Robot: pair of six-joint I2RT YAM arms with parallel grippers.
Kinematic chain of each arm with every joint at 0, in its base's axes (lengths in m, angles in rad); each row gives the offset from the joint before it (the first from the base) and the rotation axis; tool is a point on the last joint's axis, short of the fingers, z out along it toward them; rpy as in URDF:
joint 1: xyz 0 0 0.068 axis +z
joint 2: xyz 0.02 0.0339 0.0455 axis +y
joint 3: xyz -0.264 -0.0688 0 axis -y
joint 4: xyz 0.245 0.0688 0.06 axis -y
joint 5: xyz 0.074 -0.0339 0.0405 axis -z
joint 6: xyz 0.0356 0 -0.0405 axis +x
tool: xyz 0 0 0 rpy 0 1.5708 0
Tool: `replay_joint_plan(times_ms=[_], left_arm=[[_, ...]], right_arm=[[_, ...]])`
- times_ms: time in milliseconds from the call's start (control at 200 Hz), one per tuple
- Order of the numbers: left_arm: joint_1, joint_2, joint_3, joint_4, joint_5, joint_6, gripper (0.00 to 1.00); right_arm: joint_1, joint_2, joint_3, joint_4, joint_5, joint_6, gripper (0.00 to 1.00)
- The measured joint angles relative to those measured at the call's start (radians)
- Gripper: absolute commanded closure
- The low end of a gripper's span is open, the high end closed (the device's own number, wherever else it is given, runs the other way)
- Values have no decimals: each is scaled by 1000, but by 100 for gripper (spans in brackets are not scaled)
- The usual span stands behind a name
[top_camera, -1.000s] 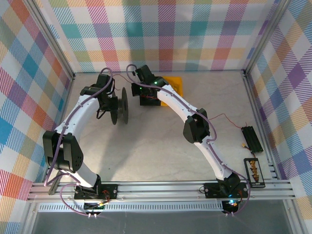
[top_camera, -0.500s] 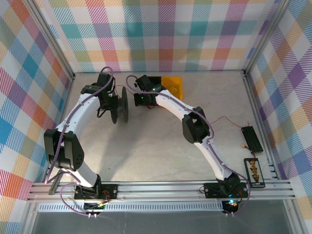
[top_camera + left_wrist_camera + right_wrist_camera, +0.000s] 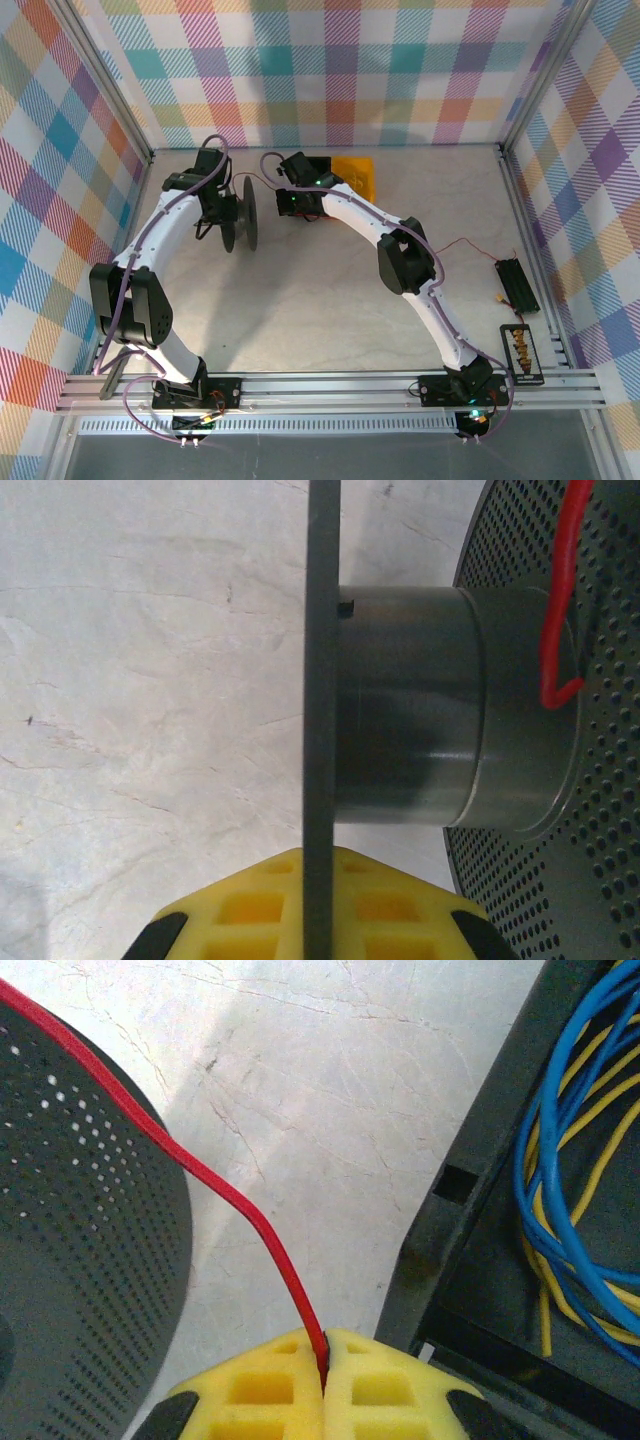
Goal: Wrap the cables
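The thin red wire [image 3: 230, 1195] I'm tracking starts in my right claw [image 3: 323, 1350], whose yellow ribbed pads [image 3: 260, 1390] are pressed together on it. From there it runs up and left across the perforated flange [image 3: 80, 1260] of the black round spool [image 3: 243, 213]. On the left wrist camera the wire comes down the inner face of a perforated flange and ends in a small hook against the smooth dark hub [image 3: 410, 700]. My left claw [image 3: 320, 905] is clamped tight on the spool's other flange [image 3: 320, 630], seen edge-on, and holds the spool upright above the pale marbled table [image 3: 150, 680]. Just right of the right claw sits a black open tray [image 3: 470, 1210] with loose blue and yellow wires [image 3: 560, 1160] in it.
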Motion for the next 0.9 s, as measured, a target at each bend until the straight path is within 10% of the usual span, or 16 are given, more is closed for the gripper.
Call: replay_joint_plan(times_ms=[900], left_arm=[[64, -33, 5, -68, 20, 47, 100]], right_arm=[[-22, 0, 10, -10, 9, -56, 100]])
